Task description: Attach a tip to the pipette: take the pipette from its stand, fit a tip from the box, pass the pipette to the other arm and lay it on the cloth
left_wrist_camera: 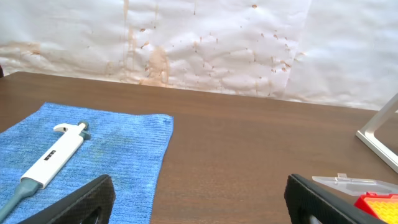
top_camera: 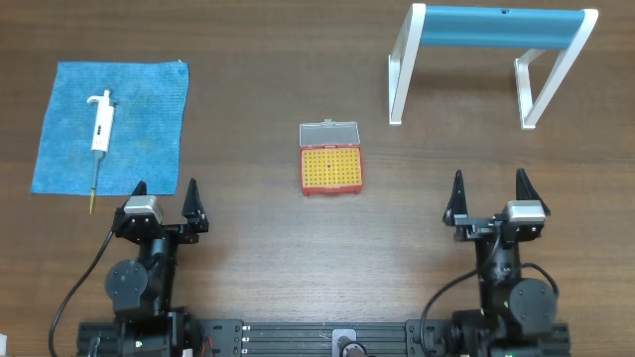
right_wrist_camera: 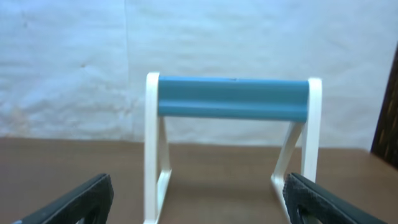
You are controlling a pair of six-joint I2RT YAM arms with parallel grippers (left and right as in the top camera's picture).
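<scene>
Both arms are folded close to their bases at the near edge of the brown wooden bench (top_camera: 258,79). The left claw (top_camera: 165,186) has its two black fingers wide apart and holds nothing. The right claw (top_camera: 488,177) is also spread and holds nothing.

The danger I see is on the left side. The white pipette with a grey lower shaft (top_camera: 100,124) ends in a thin yellow tip (top_camera: 92,201), and this tip lies near the outer finger of the left claw. It also seems to reach past the near edge of the cloth onto the bare bench. If the left arm swings or lowers here, a finger could brush the tip, push it loose from the shaft, or roll the pipette. A tip that rests on bare wood may also not count as clean.

In the middle stands the small red box of yellow tips (top_camera: 331,171), with its clear lid (top_camera: 328,134) folded back. It is well apart from both claws, but an arm crossing low could knock it.

The pipette lies flat on the blue ribbed cloth (top_camera: 149,99) at the far left, a little slanted, with the plunger end away from the arms. In my judgement the task is as good as finished. At the far right is the white-legged stand with a blue bar (top_camera: 501,28), well apart from the cloth.
</scene>
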